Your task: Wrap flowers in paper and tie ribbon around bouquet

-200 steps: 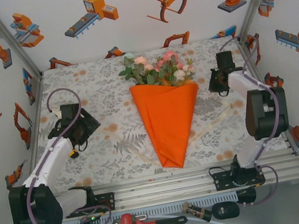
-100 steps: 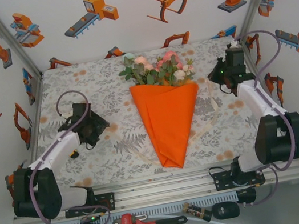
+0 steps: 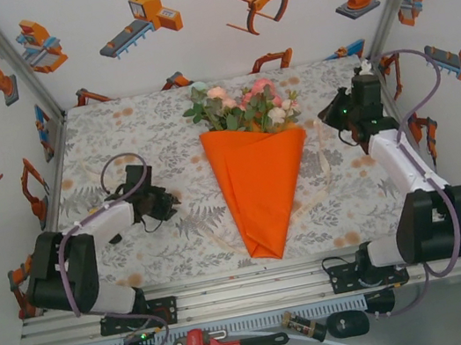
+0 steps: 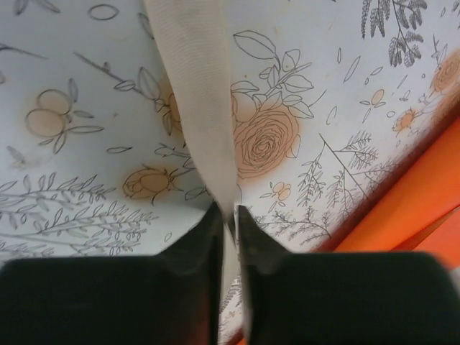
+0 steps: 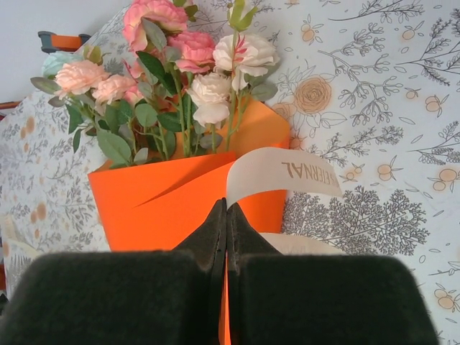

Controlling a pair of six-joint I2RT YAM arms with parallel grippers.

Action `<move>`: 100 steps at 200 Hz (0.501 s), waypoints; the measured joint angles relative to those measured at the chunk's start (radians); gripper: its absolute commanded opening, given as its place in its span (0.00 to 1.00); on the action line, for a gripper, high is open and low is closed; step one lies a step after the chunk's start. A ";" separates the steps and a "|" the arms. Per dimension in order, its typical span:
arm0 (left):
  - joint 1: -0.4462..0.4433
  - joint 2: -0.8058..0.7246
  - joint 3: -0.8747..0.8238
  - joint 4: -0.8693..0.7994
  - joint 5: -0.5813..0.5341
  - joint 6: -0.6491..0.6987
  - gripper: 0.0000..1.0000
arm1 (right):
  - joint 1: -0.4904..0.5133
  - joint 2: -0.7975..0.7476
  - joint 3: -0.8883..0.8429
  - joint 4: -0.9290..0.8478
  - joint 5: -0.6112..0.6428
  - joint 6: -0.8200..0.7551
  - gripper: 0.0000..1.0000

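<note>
The bouquet lies in the middle of the table with its tip towards me: an orange paper cone [image 3: 260,187] topped by pink and cream flowers [image 3: 241,106]. The cream ribbon [image 3: 326,160] hangs from my right gripper [image 3: 333,119] and passes under the cone towards the left. My left gripper [image 3: 168,206] sits low on the cloth left of the cone. In the left wrist view the left gripper [image 4: 228,210] is shut on the ribbon [image 4: 194,79], with paper [image 4: 424,208] at the right. My right gripper [image 5: 226,205] pinches the printed ribbon [image 5: 284,172] in front of the flowers [image 5: 187,72] and paper [image 5: 165,194].
A floral tablecloth [image 3: 117,139] covers the table inside white walls with orange robot stickers. A red pipe wrench [image 3: 216,343] and small black tools [image 3: 346,323] lie on the front ledge below the aluminium rail [image 3: 251,289].
My left arm has swung down and right towards the cone, and its jaws have closed on the ribbon. The right arm lifted back to the far right, raising its ribbon end.
</note>
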 measured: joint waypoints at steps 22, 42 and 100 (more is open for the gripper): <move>-0.001 0.017 0.014 0.015 -0.003 0.006 0.00 | -0.004 0.000 0.000 0.000 0.029 0.000 0.00; -0.001 0.073 0.076 0.016 -0.014 0.035 0.00 | -0.035 0.005 0.000 0.007 0.048 0.000 0.00; 0.018 0.248 0.294 0.082 -0.050 0.133 0.00 | -0.204 0.111 0.029 0.097 0.064 0.031 0.00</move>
